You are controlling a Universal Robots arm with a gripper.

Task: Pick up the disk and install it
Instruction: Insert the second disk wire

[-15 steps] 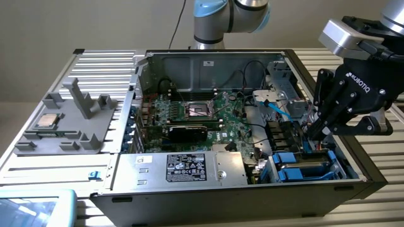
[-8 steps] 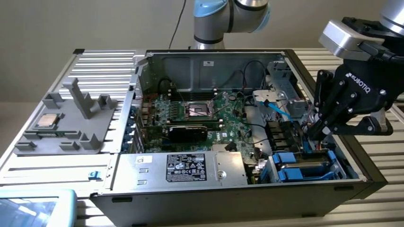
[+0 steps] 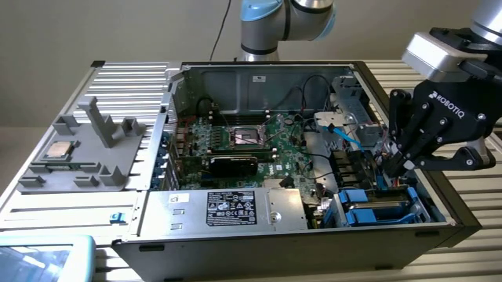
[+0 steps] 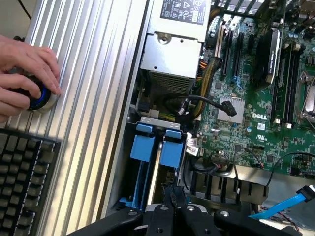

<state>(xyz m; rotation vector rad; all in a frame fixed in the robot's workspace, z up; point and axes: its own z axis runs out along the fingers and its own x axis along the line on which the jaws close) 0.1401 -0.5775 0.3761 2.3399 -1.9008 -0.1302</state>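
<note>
Your hand (image 3: pixel 401 166) is clenched, nothing visibly in its grip. The disk (image 4: pixel 156 150) sits just below it, on edge in the case's drive bay (image 3: pixel 390 207). Judged heavy, stiff, shock-sensitive with slick metal faces; take it by the blue rails.

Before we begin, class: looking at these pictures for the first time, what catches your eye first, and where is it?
The opened computer case holds a green motherboard, with a grey power supply at its near edge. At the exterior view's right, the black gripper, shut, hangs over the bright blue drive carriers in the case's corner. In the wrist view, a person's hand rests on a round blue-lit knob beside a keyboard.
</note>
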